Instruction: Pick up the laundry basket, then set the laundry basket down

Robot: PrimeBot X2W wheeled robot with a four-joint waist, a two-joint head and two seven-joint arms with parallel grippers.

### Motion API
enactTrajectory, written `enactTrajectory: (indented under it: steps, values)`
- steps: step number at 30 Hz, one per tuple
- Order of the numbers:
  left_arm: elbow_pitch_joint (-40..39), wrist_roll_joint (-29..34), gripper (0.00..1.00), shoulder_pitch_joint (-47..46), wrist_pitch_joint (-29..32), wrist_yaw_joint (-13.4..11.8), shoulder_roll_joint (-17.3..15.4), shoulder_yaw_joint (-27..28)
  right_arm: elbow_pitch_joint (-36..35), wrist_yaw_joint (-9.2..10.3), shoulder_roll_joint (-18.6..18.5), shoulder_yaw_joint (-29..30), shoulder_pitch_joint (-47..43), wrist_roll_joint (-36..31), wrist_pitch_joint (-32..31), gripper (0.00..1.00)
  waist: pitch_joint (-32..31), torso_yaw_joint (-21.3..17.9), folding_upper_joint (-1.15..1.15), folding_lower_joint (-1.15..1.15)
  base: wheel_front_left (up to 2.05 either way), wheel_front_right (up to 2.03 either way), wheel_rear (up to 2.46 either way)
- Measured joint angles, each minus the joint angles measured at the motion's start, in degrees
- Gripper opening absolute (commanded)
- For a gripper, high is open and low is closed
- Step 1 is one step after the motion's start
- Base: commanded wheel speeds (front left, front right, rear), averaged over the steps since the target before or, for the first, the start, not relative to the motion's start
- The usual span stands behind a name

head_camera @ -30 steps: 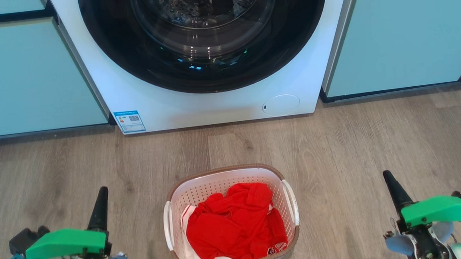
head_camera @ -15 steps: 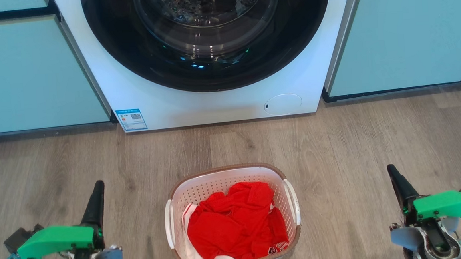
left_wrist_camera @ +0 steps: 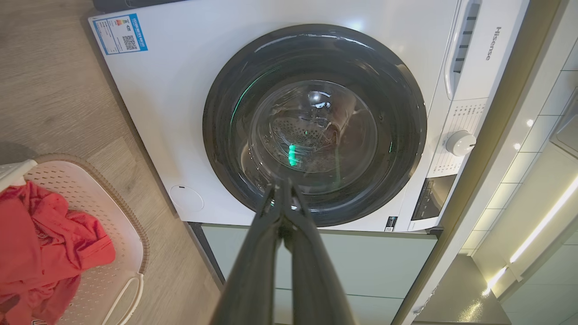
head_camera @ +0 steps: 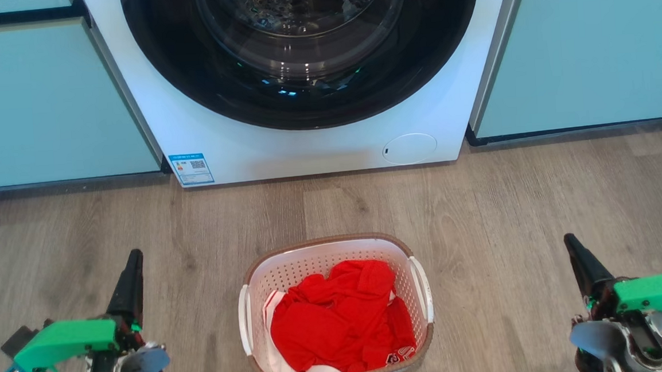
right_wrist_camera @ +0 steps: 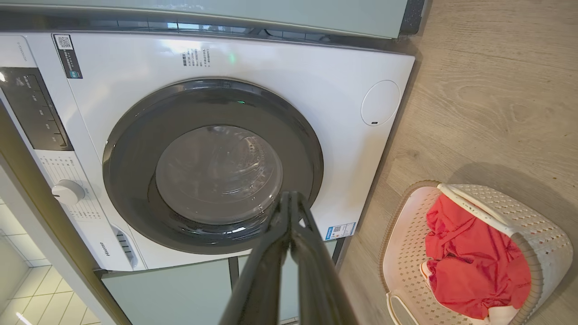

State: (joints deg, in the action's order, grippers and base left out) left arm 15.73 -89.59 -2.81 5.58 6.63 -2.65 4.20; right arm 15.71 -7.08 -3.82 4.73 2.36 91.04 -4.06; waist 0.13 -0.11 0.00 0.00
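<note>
Laundry basket (head_camera: 307, 266) on the floor, both my grippers empty

It sits on the wood floor (head_camera: 510, 209) at six o'clock from the white washing machine (head_camera: 328, 146), with red clothing (head_camera: 339, 318) heaped inside. My left gripper (head_camera: 133, 258) hangs at its nine o'clock and my right gripper (head_camera: 570, 241) at its three o'clock, each well apart from the handles. Both pairs of fingers are pressed tip to tip, clenched on nothing.

Open floor (head_camera: 511, 215) beside laundry basket (head_camera: 290, 272) (washer (head_camera: 317, 149) behind)
</note>
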Motion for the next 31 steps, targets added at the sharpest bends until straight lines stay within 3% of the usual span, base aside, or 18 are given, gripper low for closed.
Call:
enactTrajectory:
  steps: [5, 31]
  values:
    - [0.01, -2.30, 0.00, -0.05, 0.51, 0.46, 0.01, 0.19, 0.04, 0.00, 0.00, 0.80, 0.38, 2.37, -0.49, 0.00, 0.06, 0.11, 0.00, 0.00, 0.00, 0.00, 0.00]
    - [0.01, -2.34, 0.00, -0.08, 0.51, 0.46, 0.02, 0.20, 0.05, 0.00, 0.08, 1.20, 1.07, 2.36, -0.91, 0.00, 0.05, 0.11, 0.00, 0.00, 0.00, 0.00, 0.00]
